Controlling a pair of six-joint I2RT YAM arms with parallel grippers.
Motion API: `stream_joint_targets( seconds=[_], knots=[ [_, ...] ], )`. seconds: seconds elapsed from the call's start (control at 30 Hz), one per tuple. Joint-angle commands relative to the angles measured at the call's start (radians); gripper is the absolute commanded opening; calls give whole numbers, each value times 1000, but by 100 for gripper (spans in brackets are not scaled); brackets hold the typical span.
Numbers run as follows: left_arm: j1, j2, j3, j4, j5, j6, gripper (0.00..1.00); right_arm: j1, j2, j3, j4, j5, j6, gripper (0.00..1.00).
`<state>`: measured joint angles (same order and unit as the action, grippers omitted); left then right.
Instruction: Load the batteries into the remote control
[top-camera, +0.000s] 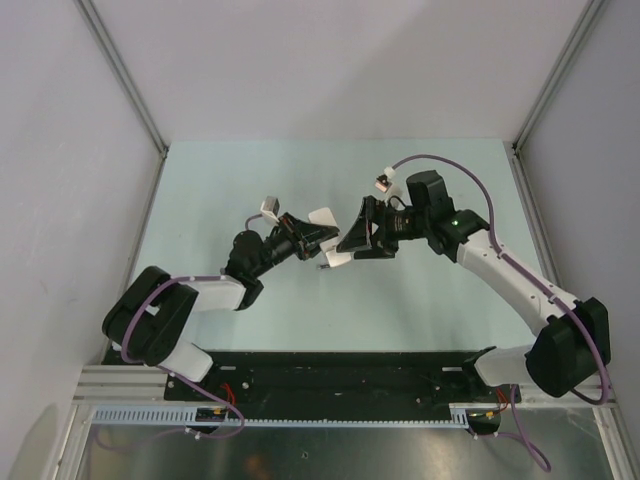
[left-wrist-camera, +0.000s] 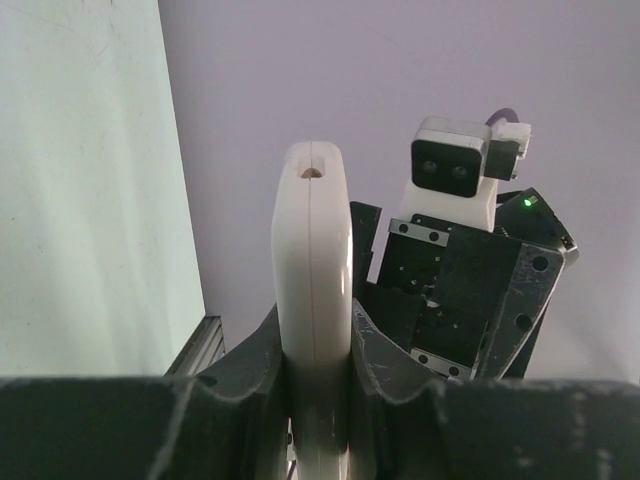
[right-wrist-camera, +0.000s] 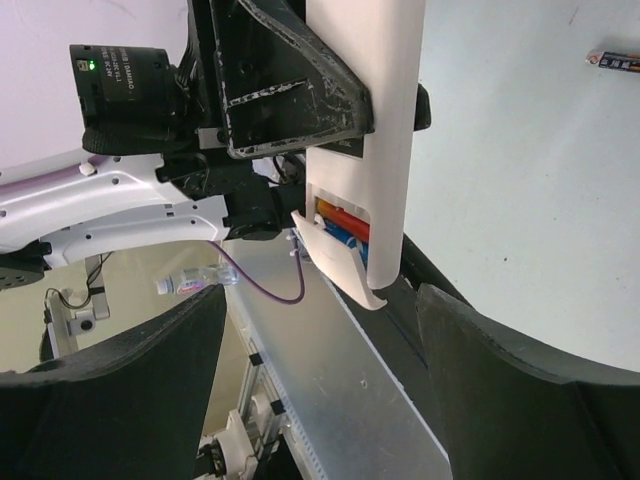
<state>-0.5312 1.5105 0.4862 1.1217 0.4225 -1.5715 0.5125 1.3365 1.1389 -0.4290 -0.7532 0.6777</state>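
Remote control (right-wrist-camera: 365, 100) sat pinched in my left gripper (left-wrist-camera: 315, 350); my right gripper (right-wrist-camera: 322, 295), fingers spread, needed to press its cover (right-wrist-camera: 340, 265) squarely shut.

No text, brand or number can be read in any view. White printed lines are carried on the black motor housing (right-wrist-camera: 125, 85), and faint markings on a battery (right-wrist-camera: 612, 60) lying on the table (right-wrist-camera: 520, 180). Both are too small to be deciphered.
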Motion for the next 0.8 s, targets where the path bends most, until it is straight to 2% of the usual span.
stream_joint_targets(
  seconds=[0.0,0.77],
  knots=[
    [7,-47,28,59,10,-18,0,-2,27,-10,55,-61,3,81],
    [4,-41,41,61,29,-24,0,0,131,-13,153,-107,42,67]
  ],
)
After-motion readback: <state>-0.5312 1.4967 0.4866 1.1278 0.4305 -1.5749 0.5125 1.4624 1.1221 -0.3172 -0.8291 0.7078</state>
